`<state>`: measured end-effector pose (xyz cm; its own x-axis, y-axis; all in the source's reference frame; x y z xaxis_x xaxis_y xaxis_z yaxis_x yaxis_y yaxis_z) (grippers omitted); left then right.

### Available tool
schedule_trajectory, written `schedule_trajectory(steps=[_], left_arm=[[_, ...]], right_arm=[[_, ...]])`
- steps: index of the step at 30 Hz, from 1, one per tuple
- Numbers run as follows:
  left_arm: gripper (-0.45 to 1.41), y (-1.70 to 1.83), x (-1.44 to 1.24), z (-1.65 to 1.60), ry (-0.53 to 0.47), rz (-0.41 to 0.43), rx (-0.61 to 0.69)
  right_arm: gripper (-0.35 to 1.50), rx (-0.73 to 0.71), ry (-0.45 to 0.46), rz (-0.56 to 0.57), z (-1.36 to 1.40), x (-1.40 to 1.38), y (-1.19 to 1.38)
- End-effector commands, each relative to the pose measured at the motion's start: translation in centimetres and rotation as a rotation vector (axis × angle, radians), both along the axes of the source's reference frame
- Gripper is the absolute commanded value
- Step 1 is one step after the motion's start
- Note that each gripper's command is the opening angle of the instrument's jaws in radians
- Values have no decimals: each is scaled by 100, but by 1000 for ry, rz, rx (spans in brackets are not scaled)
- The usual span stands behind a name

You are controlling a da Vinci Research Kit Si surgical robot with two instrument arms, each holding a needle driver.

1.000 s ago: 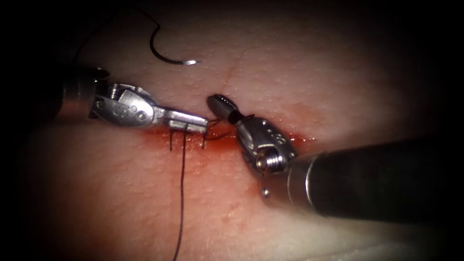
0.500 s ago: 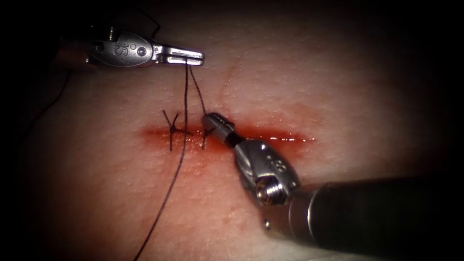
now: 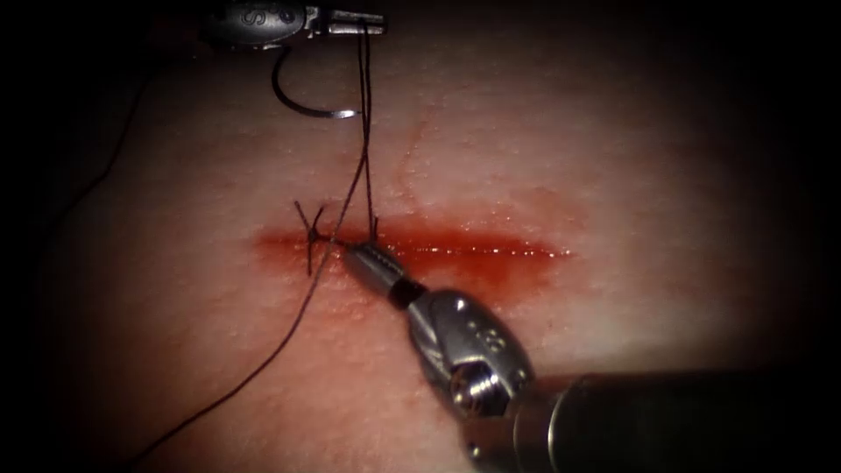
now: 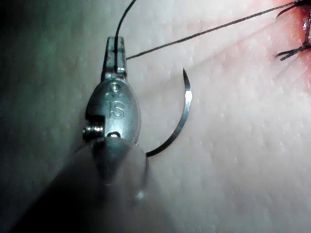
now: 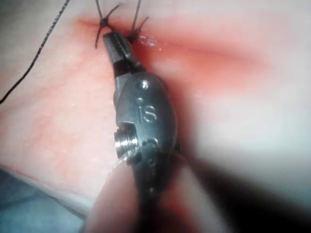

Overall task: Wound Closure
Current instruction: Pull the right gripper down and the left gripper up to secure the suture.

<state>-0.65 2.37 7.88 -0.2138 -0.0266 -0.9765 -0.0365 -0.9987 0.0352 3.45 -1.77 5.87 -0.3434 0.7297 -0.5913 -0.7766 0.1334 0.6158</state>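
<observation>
At the picture's top my left tool (image 3: 368, 19) (image 4: 115, 46) is shut on the thread (image 3: 364, 131). Two strands run down from it: one taut to the stitch at the cut (image 3: 473, 250), the other slack past it toward the lower left. My right tool (image 3: 350, 251) (image 5: 111, 38) lies with its tip at that stitch, jaws shut on the short thread end there. The curved needle (image 3: 298, 103) (image 4: 182, 111) lies free on the tissue's surface just below the left tool, held by neither tool and not in the tissue.
An earlier tied stitch (image 3: 311, 235) with cut ends sits at the cut's left end. Red fluid (image 3: 455, 263) covers the cut and stains the tissue just around it. The right tool's shaft (image 3: 666, 420) fills the lower right.
The left tool has risen from the cut to the top edge, drawing the thread up and taut. The right tool's tip has moved down and left across the cut to the stitch.
</observation>
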Motion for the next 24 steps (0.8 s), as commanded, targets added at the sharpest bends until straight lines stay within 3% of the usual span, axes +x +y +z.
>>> schedule_trajectory(steps=[1, 7, 16, 24], left_arm=[[-45, 8, -6, 7, 2, -4, -8], [-45, 19, -18, 16, -4, -28, -67], [-45, 46, -21, 37, 13, -92, -135], [-45, 44, -13, 38, 25, -107, -135]], right_arm=[[-35, -6, -8, -7, 5, 6, -4], [-35, -52, -55, -51, 6, 6, -8], [-35, -168, -207, -179, 9, 18, -23], [-35, -173, -224, -240, 6, 33, -36]])
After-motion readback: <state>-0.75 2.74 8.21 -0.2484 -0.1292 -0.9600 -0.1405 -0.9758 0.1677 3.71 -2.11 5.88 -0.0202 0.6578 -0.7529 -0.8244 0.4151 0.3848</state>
